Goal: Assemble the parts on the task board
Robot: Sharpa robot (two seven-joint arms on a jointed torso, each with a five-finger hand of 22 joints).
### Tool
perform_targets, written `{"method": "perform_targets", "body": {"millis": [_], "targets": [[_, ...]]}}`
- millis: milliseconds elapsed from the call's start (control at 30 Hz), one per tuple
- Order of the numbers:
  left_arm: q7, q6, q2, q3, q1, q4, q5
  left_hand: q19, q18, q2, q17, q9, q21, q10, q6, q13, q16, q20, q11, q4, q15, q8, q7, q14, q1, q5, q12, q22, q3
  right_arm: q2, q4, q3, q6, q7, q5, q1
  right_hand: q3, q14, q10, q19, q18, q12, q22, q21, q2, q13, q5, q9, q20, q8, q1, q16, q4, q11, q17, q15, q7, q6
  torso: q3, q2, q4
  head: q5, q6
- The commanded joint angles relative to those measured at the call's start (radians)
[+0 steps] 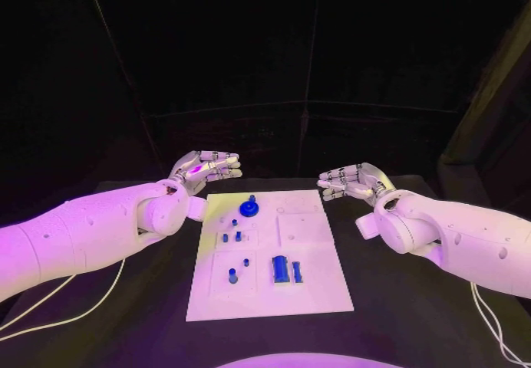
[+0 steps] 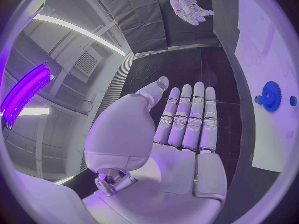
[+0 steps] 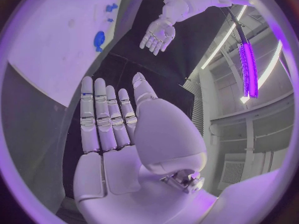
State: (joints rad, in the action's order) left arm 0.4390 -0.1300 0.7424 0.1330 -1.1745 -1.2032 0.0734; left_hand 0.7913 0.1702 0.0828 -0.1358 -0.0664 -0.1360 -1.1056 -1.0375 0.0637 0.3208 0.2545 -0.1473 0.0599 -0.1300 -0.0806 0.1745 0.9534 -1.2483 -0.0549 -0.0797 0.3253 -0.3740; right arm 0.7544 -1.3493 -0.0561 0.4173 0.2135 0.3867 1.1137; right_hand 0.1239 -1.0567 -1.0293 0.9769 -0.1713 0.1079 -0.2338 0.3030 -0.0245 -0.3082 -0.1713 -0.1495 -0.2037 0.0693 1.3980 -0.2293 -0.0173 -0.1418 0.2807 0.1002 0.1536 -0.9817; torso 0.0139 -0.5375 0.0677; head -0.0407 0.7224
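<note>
Task board (image 1: 315, 295), a flat white rectangle, runs lengthwise away between left hand (image 1: 205, 169) and right hand (image 1: 356, 182), both empty, fingers close together.

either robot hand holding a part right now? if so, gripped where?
Nothing is held. The left robot hand and right robot hand are both open, off the far corners of the white board.

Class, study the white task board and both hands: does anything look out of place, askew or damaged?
Nothing stands out. The task board lies flat on the table, its blue parts resting on it. The left hand and right hand hover open beside the board's far corners, touching nothing.
</note>
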Motion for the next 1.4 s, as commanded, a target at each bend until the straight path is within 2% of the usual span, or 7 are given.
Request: {"method": "perform_targets", "body": {"millis": [33,267,300,400,733,767,1400], "targets": [[0.077,-0.048,-0.03,-0.001,0.01,0.04,0.078,-0.023,0.013,-0.002,0.021,0.002,0.024,0.021,0.017,-0.002,-0.049,0.01,-0.015,-0.009,-0.016,0.014,-0.004,-0.014,0.013,0.004,0.017,-0.025,0.024,-0.047,0.095,0.004,-0.094,0.172,-0.159,0.004,0.015,0.012,-0.007,0.0,-0.014,-0.04,0.069,-0.096,-0.019,0.09,0.004,0.032,-0.023,-0.006,-0.001,0.098,0.021,-0.015,-0.088,0.021,-0.005,0.014,-0.0001,0.029,0.0004,0.002,-0.039],[0.102,-0.087,-0.088,-0.002,0.028,0.106,0.105,-0.06,0.015,-0.011,0.055,0.003,0.063,0.105,0.055,-0.002,-0.134,0.028,-0.028,-0.02,-0.028,0.019,-0.021,-0.035,0.005,0.004,0.02,-0.071,0.08,-0.12,0.224,0.008,-0.13,0.206,-0.178,0.007,0.038,-0.027,-0.017,0.034,-0.014,-0.045,0.147,-0.197,-0.04,0.205,0.004,0.079,-0.034,-0.007,-0.017,0.167,0.058,-0.021,-0.185,0.027,-0.008,0.013,-0.0059,0.037,-0.0086,0.001,-0.081],[0.049,-0.044,-0.082,-0.001,0.028,0.096,0.059,-0.275,-0.051,-0.083,0.136,0.066,0.136,0.402,0.345,-0.064,-0.187,-0.057,0.025,-0.06,0.018,0.081,-0.066,-0.307,0.377,0.055,0.08,-0.146,0.165,-0.112,0.211,0.007,-0.07,0.133,-0.122,0.005,-0.009,0.303,0.299,-0.274,0.051,-0.108,0.234,-0.226,0.025,0.232,0.051,0.15,0.037,-0.069,-0.432,0.229,0.017,0.033,-0.281,-0.012,-0.051,0.3,-0.0031,0.031,-0.0041,0.002,-0.069],[0.049,-0.056,-0.079,-0.003,0.03,0.087,0.056,-0.321,-0.051,-0.083,0.136,0.066,0.136,0.464,0.406,-0.064,-0.201,-0.072,0.035,-0.06,0.028,0.081,-0.075,-0.362,0.448,0.055,0.08,-0.162,0.186,-0.108,0.198,0.009,-0.058,0.138,-0.129,0.003,-0.016,0.353,0.35,-0.321,0.051,-0.108,0.234,-0.303,0.025,0.308,0.062,0.15,0.049,-0.069,-0.501,0.229,0.017,0.037,-0.281,-0.018,-0.059,0.353,-0.0041,0.027,-0.0101,0.006,-0.074],[0.059,-0.241,-0.042,-0.044,0.06,-0.057,0.015,-0.479,-0.079,-0.083,0.136,0.066,0.136,0.68,0.619,-0.064,-0.241,-0.133,0.072,-0.06,0.13,0.081,-0.175,-0.561,0.717,0.055,0.08,-0.217,0.249,-0.049,0.013,0.03,0.124,0.213,-0.243,-0.027,-0.051,0.587,0.576,-0.539,0.079,-0.108,0.234,-0.303,0.025,0.308,0.098,0.15,0.101,-0.069,-0.799,0.229,0.017,0.072,-0.281,-0.1,-0.154,0.561,-0.0136,-0.006,-0.0659,0.04,-0.121],[0.061,-0.27,-0.037,-0.051,0.064,-0.079,0.009,-0.491,-0.079,-0.083,0.136,0.066,0.136,0.696,0.635,-0.064,-0.245,-0.138,0.076,-0.06,0.13,0.081,-0.175,-0.577,0.738,0.055,0.08,-0.221,0.254,-0.04,-0.015,0.033,0.151,0.224,-0.261,-0.031,-0.053,0.605,0.593,-0.556,0.079,-0.108,0.234,-0.303,0.025,0.308,0.101,0.15,0.104,-0.069,-0.822,0.229,0.017,0.142,-0.281,-0.1,-0.154,0.578,-0.0138,-0.006,-0.0673,0.04,-0.122],[0.081,-0.64,0.038,-0.133,0.125,-0.367,-0.073,-0.654,-0.17,-0.083,0.136,0.066,0.136,0.916,0.852,-0.064,-0.321,-0.255,0.147,-0.06,0.13,0.081,-0.175,-0.779,1.013,0.055,0.08,-0.325,0.374,0.026,-0.221,0.056,0.353,0.307,-0.387,-0.064,-0.124,0.847,0.827,-0.781,0.171,-0.108,0.234,-0.303,0.025,0.308,0.171,0.15,0.204,-0.069,-1.131,0.229,0.017,0.142,-0.281,-0.1,-0.154,0.795,-0.0139,-0.007,-0.0677,0.041,-0.122]]}}
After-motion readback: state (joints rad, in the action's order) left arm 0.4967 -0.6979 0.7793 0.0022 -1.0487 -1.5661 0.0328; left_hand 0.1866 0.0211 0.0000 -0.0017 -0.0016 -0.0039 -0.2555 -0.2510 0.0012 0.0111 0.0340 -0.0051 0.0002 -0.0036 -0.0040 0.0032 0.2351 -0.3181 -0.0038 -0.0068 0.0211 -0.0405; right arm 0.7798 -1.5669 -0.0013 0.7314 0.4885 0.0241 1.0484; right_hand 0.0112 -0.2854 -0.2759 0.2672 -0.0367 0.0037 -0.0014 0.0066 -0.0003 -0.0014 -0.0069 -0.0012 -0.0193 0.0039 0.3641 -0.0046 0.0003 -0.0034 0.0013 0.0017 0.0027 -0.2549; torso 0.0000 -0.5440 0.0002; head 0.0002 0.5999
